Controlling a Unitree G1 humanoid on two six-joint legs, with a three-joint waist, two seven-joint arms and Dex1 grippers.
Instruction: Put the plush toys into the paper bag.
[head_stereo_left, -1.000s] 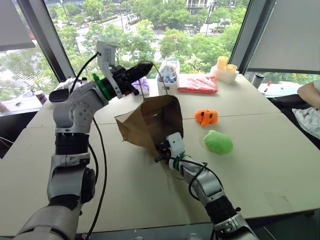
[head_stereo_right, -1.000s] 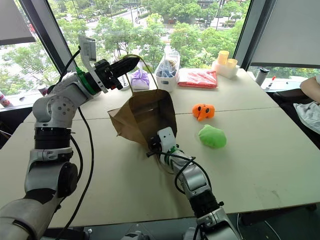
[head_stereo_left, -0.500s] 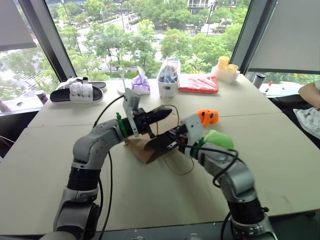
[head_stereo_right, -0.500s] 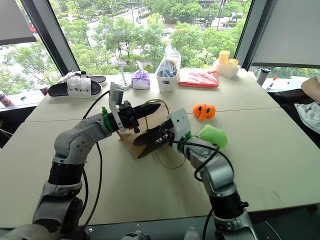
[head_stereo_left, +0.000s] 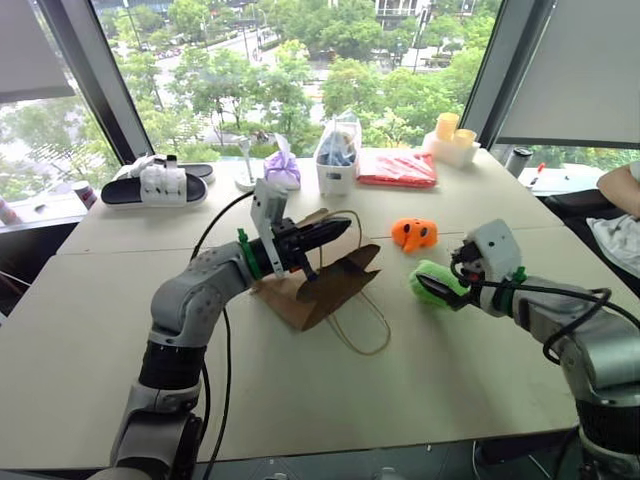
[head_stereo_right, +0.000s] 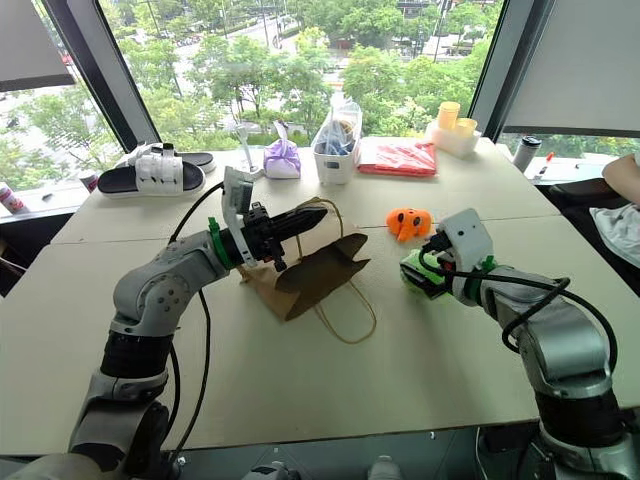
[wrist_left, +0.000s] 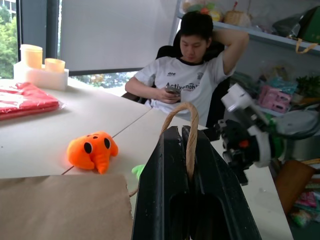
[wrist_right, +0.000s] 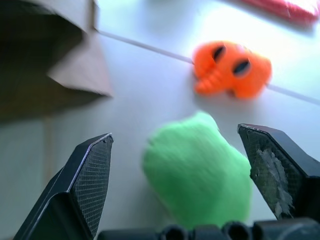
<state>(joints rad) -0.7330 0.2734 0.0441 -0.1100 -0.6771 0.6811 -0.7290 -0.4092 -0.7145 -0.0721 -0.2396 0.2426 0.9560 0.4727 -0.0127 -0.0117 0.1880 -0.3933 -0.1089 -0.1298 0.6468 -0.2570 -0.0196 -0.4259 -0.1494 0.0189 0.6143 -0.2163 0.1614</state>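
Note:
The brown paper bag (head_stereo_left: 330, 285) lies slumped on its side at mid-table. My left gripper (head_stereo_left: 325, 235) is shut on one tan cord handle (wrist_left: 191, 130) above the bag's mouth, while the other handle loop (head_stereo_left: 365, 325) trails on the table. To the right sits the green plush toy (wrist_right: 200, 170). My right gripper (wrist_right: 175, 132) is open, one finger on each side of the toy; I cannot tell whether they touch it. The orange plush toy (head_stereo_left: 413, 233) rests just beyond the green one, nearer the window.
Along the far edge stand a purple pouch (head_stereo_left: 282, 168), a white tub of blue items (head_stereo_left: 337, 160), a clear bag of red items (head_stereo_left: 395, 167), yellow cups (head_stereo_left: 447, 135) and sandals (head_stereo_left: 155, 183). A person (wrist_left: 192, 75) sits past the table's right end.
My left gripper came down with the handle, and the bag dropped from upright to slumped. My right gripper left the bag, swung right to the green toy and opened.

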